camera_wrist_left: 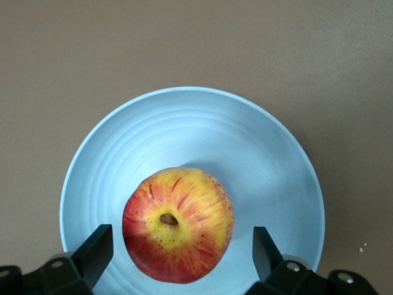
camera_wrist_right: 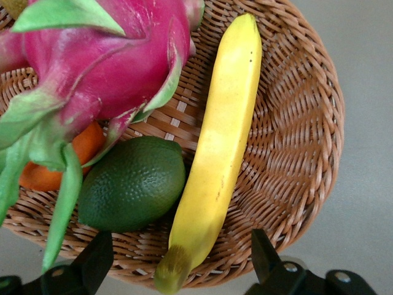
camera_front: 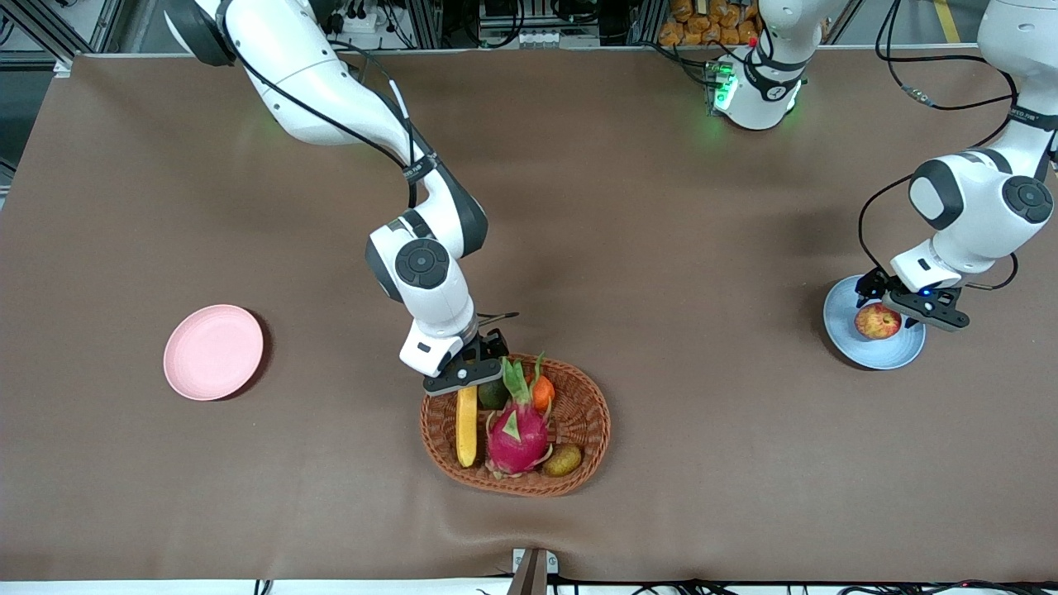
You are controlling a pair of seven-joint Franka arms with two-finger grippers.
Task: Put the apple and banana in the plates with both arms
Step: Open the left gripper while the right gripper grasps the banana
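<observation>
Apple, small, round, red with yellow blush [camera_wrist_left: 178, 224], sits stem-up on the light blue round matte plate [camera_wrist_left: 184, 123], between the spread fingers [camera_wrist_left: 95, 252] of the left pincer [camera_front: 909, 299], which touch nothing. That plate lies on the brown counter [camera_front: 661, 207] at the left arm's end. Right pincer [camera_front: 471, 364] hangs spread over the rim of the oval brown wicker basket [camera_wrist_right: 295, 141], its fingers either side of the stem end of the long yellow banana [camera_wrist_right: 218, 153], without contact. Beside the banana lie a dark green avocado [camera_wrist_right: 132, 184], a magenta dragon fruit [camera_wrist_right: 104, 67] and an orange fruit [camera_wrist_right: 61, 163]. The pale pink round plate [camera_front: 213, 352] lies bare on the counter, away from the right arm's end.
</observation>
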